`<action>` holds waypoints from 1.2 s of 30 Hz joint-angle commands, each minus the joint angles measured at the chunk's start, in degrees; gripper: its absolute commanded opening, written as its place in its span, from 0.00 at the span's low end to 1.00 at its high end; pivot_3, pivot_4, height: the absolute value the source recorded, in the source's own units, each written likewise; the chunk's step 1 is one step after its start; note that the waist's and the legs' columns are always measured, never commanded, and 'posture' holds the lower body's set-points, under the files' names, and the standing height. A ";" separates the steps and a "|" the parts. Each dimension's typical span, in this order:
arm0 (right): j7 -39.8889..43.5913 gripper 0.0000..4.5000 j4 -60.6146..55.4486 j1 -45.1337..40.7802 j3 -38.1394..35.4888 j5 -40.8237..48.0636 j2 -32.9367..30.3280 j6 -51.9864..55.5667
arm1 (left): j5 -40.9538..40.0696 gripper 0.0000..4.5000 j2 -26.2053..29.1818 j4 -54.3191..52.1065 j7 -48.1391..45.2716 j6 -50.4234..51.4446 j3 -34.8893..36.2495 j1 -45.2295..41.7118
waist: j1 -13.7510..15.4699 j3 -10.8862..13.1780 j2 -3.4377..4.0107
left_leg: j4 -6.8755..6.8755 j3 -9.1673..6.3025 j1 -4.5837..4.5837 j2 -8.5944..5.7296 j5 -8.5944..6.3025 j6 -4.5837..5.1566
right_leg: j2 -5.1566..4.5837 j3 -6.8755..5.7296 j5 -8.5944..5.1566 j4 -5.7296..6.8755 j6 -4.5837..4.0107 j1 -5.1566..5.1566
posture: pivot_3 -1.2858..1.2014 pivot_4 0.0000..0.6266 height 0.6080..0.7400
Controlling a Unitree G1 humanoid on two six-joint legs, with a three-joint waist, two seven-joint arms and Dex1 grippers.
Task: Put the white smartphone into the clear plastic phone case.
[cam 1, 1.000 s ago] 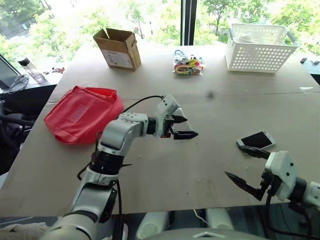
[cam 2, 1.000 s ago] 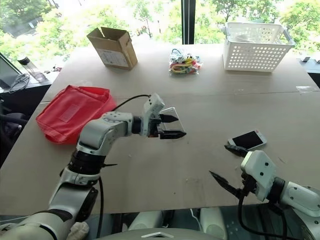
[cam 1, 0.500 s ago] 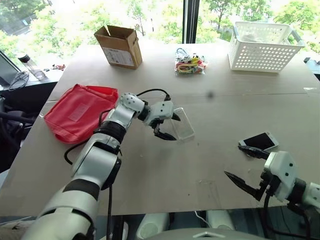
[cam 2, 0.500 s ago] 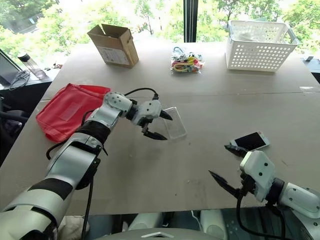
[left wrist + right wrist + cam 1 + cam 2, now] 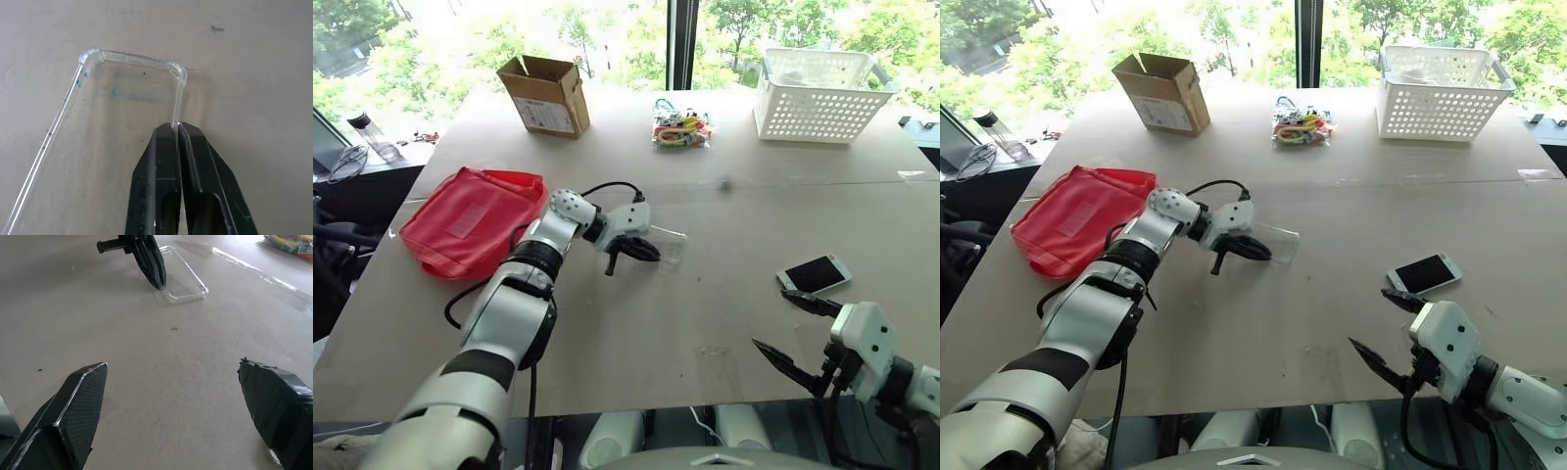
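Pinching rim of empty clear plastic phone case [image 5: 122,127]: left hand [image 5: 177,126].

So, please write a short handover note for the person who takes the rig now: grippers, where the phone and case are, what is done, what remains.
Left gripper: shut on the rim of the clear plastic phone case, which lies near the table's middle.
Right gripper: open, holding nothing, near the table's front edge.
White smartphone: flat on the table, screen up, just beyond the right gripper, untouched.
Done: case gripped.
Left: pick up the phone and seat it in the case.
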 commanded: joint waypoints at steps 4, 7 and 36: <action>1.30 1.00 0.55 -2.66 0.36 0.84 -1.06 -0.04 | -2.27 0.02 1.06 -27.87 7.29 18.73 0.61 11.66 | 0.47 0.01 0.00 | -0.01 0.00 -0.03 0.01 -0.04 -0.04 | -0.01 0.04 0.15 -0.03 -0.25 -0.04 | 0.52 0.24 1.00; 2.36 1.00 1.79 -4.33 0.40 1.08 -1.85 0.07 | -2.16 0.02 -0.01 -33.38 11.33 22.28 0.38 14.50 | 0.57 0.00 0.01 | -0.01 0.01 -0.04 0.01 -0.06 -0.08 | -0.02 0.05 0.15 -0.04 -0.25 -0.06 | 0.52 0.24 1.00; -9.09 1.00 6.57 -12.71 -2.14 -2.03 -2.28 13.03 | -13.25 0.97 -3.40 -50.13 18.52 30.25 1.45 18.60 | 0.55 0.04 0.05 | -0.03 0.03 -0.09 0.05 -0.10 -0.12 | -0.12 0.07 0.14 -0.09 -0.25 -0.10 | 0.52 0.24 1.00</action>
